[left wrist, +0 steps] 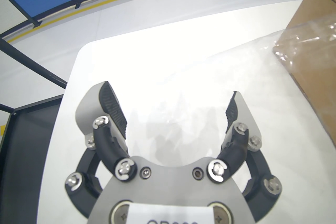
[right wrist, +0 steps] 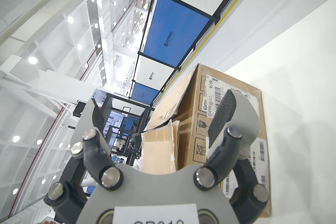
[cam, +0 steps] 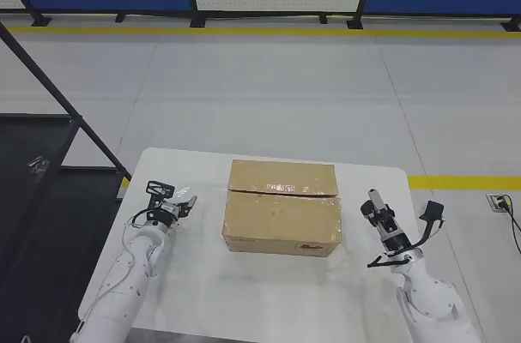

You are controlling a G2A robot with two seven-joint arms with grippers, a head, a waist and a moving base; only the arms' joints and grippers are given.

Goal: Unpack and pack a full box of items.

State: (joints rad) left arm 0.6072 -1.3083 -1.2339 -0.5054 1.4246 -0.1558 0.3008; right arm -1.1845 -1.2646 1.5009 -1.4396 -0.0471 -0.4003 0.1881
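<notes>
Cardboard box (cam: 281, 210), brown and rectangular, top flaps folded down, sits mid-way across the white rounded bench (cam: 243, 291). Left jaws and right jaws are spread wide and empty, flanking its short ends, probably staged for opening the flaps. Bench is free at both ends and in front; rear edge is near the box.

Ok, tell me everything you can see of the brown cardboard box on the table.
The brown cardboard box sits flat on the middle of the white table. Its top flaps are folded down along a centre seam with scraps of clear tape; at one end they gape slightly. Barcode labels cover one side. Only the table touches it; the open left gripper and right gripper stand clear on either side.
</notes>
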